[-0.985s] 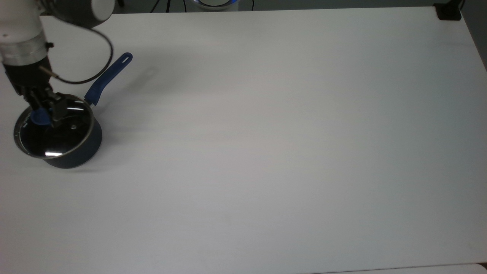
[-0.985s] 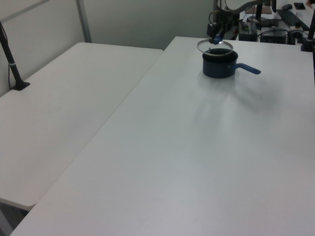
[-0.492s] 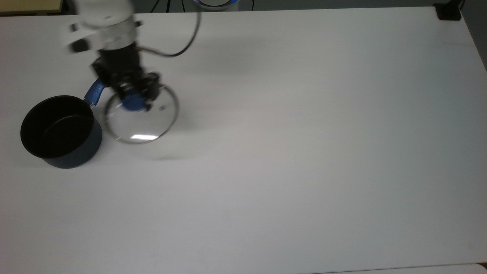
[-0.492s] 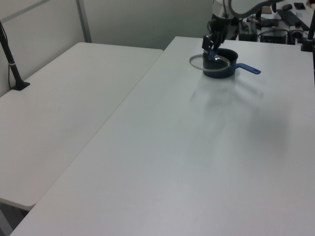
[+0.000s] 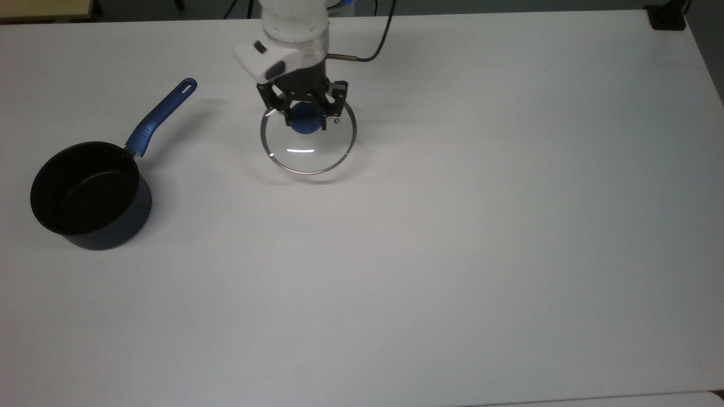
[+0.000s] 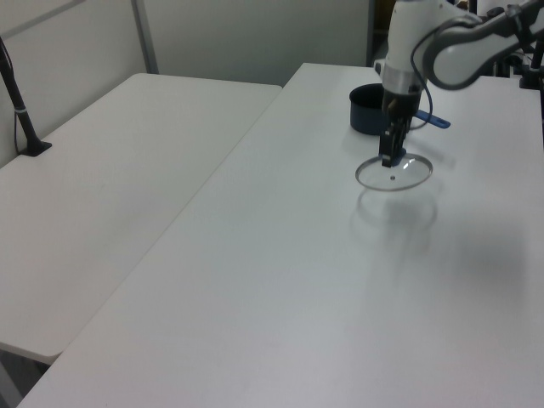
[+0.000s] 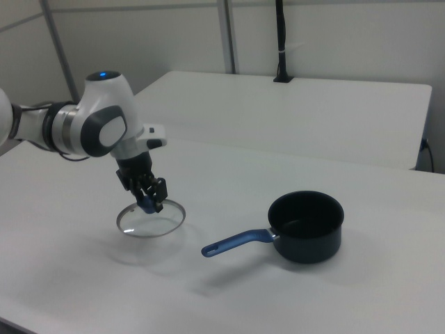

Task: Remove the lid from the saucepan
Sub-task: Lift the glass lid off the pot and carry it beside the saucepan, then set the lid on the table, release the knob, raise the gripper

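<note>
The saucepan (image 5: 90, 195) stands uncovered at the top view's left, dark navy with a black inside, its long blue handle (image 5: 161, 116) pointing up and to the right. The lid (image 5: 308, 151), a clear glass disc with a metal rim, hangs a little above the table to the right of the pan. My gripper (image 5: 305, 117) is shut on the lid's blue knob. In the left view the lid (image 6: 410, 172) hovers under the gripper (image 6: 389, 158), casting a shadow below, with the saucepan (image 6: 365, 110) behind. In the right view the lid (image 7: 154, 221) and gripper (image 7: 148, 202) are left of the saucepan (image 7: 306, 228).
A black clamp (image 5: 667, 17) sits at the table's far right corner in the top view. A second white table (image 6: 102, 187) adjoins on the left view's left, with a black pole (image 6: 21, 110) on it. The white tabletop (image 5: 481, 226) stretches wide to the top view's right.
The lid came off the saucepan and travelled with my gripper to the top view's right, well away from the pan. The saucepan stayed in place, now open.
</note>
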You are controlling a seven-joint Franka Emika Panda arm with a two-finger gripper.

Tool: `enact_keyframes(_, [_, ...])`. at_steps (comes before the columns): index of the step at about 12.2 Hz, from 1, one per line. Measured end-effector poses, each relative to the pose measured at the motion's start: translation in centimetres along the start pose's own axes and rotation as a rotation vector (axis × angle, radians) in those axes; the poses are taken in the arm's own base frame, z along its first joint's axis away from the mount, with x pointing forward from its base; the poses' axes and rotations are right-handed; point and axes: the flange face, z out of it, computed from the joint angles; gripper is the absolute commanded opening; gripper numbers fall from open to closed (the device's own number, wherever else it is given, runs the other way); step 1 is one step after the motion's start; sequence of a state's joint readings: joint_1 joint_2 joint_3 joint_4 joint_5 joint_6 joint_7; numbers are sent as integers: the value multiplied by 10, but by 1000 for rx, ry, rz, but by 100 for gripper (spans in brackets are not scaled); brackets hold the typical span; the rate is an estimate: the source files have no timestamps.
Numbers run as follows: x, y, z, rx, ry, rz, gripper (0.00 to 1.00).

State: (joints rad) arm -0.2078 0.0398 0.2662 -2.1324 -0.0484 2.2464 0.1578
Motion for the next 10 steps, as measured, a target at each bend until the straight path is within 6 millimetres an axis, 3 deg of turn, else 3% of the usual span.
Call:
enact_keyframes(4, [-11, -4, 30, -5, 7, -20, 33])
enact_keyframes(7, [-11, -3, 57, -43, -21, -35, 95])
enact_keyframes(8, [-11, -3, 61, -48, -26, -36, 100])
enact_keyframes(10, [-9, -1, 64, -52, -30, -35, 100])
